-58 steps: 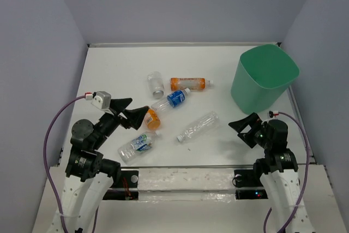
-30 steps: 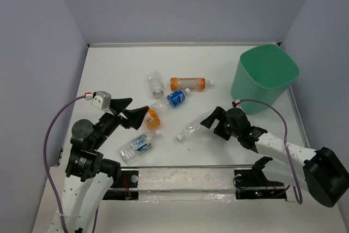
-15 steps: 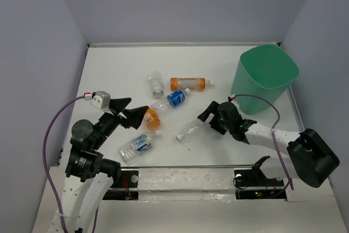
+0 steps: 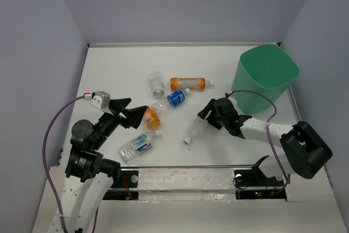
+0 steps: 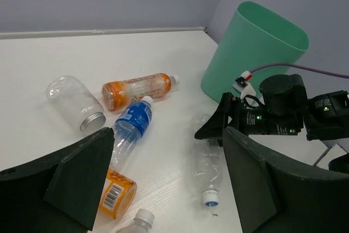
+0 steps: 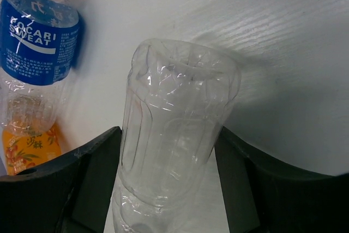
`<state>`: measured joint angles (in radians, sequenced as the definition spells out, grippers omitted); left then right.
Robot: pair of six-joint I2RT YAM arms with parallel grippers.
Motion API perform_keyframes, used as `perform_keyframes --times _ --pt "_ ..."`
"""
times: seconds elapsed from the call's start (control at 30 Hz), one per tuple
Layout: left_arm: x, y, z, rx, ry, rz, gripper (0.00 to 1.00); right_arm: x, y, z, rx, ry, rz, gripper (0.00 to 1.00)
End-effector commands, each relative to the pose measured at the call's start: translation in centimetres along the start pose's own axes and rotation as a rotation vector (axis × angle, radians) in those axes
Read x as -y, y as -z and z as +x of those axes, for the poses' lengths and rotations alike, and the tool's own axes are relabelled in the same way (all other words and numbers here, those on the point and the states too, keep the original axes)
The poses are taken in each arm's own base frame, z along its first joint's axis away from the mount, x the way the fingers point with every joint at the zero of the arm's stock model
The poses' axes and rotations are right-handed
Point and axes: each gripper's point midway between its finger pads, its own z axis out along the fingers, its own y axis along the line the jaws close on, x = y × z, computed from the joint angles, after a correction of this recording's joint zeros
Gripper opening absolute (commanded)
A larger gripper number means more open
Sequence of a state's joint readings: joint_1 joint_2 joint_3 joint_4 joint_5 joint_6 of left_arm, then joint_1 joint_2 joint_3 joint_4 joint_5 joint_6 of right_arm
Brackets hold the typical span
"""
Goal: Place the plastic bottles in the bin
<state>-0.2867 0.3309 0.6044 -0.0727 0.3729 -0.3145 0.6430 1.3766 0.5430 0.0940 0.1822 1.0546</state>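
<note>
Six bottles lie on the white table. A clear one (image 4: 156,84), an orange one (image 4: 188,84) and a blue-label one (image 4: 172,100) are in the middle. A second orange one (image 4: 151,119) and a green-blue-label one (image 4: 136,144) lie near my left gripper. My right gripper (image 4: 210,114) has closed on the base of the clear bottle (image 4: 194,130), which lies on the table. In the right wrist view this bottle (image 6: 174,145) fills the gap between my fingers (image 6: 98,162). My left gripper (image 4: 139,105) is open and empty above the second orange bottle. The mint-green bin (image 4: 264,77) stands at the right.
The bin (image 5: 251,53) stands close behind my right arm. Grey walls close the table at the back and both sides. In the right wrist view the blue-label bottle (image 6: 38,47) lies just left of the clear one. A cable runs from the right arm.
My right arm reached left from its rest spot, and its jaws came around the clear bottle's base. That bottle turned, its cap swinging toward the near edge. The left arm has not moved.
</note>
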Motion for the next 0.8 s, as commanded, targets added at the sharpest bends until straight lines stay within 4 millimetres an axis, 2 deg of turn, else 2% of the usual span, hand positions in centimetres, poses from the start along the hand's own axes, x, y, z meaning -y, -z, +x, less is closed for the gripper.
perform_keyframes --times 0.0,0.03,0.1,0.13,0.23,0.27,0.37,0.43,0.53,0.57,0.63,0.67,0.73,0.77 --pt "0.9 -0.2 -0.9 0.024 -0.018 0.039 0.89 -1.9 0.6 -2.0 0.084 0.01 -0.043 0.45" --pt "0.8 -0.4 -0.7 0.01 -0.014 0.039 0.88 -2.4 1.4 -2.6 0.106 0.01 -0.07 0.36" --pt "0.7 -0.4 -0.8 0.008 -0.015 0.033 0.85 -2.4 2.5 -3.0 0.129 0.02 -0.096 0.35" --pt "0.5 -0.5 -0.7 0.007 -0.014 0.023 0.85 -3.7 4.1 -3.9 0.157 0.014 -0.161 0.34" --pt "0.1 -0.9 -0.3 -0.011 -0.005 0.014 0.85 -5.3 7.0 -5.0 0.189 0.051 -0.256 0.34" --pt "0.0 -1.0 -0.3 -0.013 -0.004 0.006 0.85 -6.5 9.1 -6.0 0.214 0.071 -0.299 0.33" --pt "-0.5 -1.2 0.0 -0.024 0.003 -0.014 0.86 -7.8 12.3 -7.0 0.225 0.113 -0.342 0.33" --pt "-0.9 -1.5 0.3 -0.038 0.011 -0.03 0.86 -10.2 16.2 -9.1 0.292 0.142 -0.433 0.32" --pt "-1.6 -1.7 0.7 -0.053 0.021 -0.06 0.86 -11.7 20.3 -11.2 0.36 0.198 -0.478 0.31" --pt "-2.2 -1.9 1.0 -0.067 0.03 -0.091 0.86 -13.0 22.9 -12.9 0.407 0.201 -0.499 0.31" --pt "-3.3 -2.3 1.4 -0.085 0.041 -0.143 0.86 -13.8 25.6 -15.3 0.496 0.248 -0.485 0.31" --pt "-3.8 -2.4 1.7 -0.1 0.052 -0.167 0.86 -14.8 28.5 -17.3 0.561 0.279 -0.486 0.31" --pt "-5.6 -2.9 2.6 -0.135 0.077 -0.259 0.87 -15.2 30.6 -19.9 0.654 0.296 -0.428 0.31" --pt "-6.1 -3.0 3.1 -0.157 0.099 -0.29 0.88 -15.9 33.4 -21.9 0.731 0.327 -0.417 0.31"
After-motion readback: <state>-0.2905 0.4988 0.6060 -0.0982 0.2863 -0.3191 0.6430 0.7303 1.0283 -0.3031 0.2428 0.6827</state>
